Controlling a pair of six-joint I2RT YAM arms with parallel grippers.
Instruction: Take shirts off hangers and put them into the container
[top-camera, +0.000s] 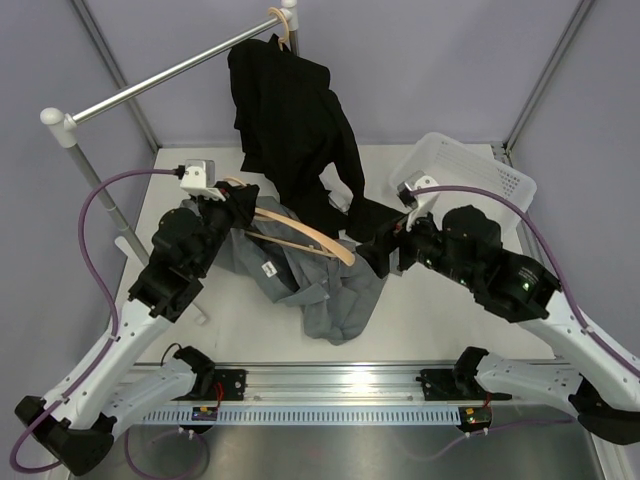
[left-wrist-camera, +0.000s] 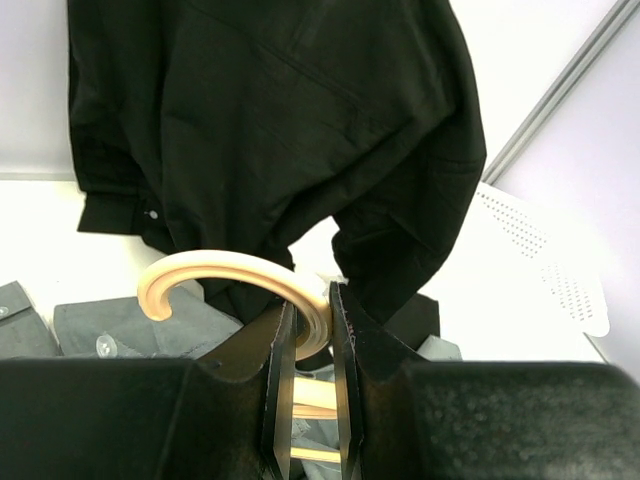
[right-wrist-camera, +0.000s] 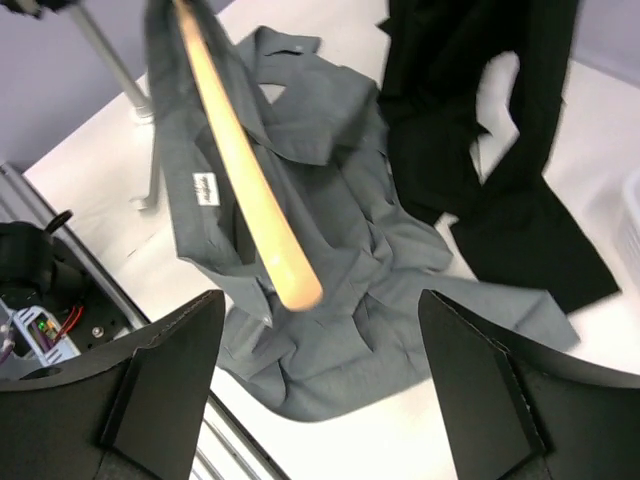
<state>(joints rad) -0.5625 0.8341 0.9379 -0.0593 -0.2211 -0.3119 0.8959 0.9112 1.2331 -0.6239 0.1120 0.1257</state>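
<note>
A: What do the left fingers (left-wrist-camera: 345, 370) hold?
B: They are clamped on the neck of a wooden hanger (top-camera: 300, 240). The grey shirt (top-camera: 330, 295), lying on the tabletop (top-camera: 420, 320), is beneath it.
A: And the black shirt (top-camera: 290, 110)?
B: It hangs from the rail (top-camera: 160, 85). Of the second hanger (top-camera: 288, 35) only the hook shows. The right fingers (right-wrist-camera: 160, 400) stand wide apart, touching nothing. The container (top-camera: 510, 180) is partly hidden behind that arm.
</note>
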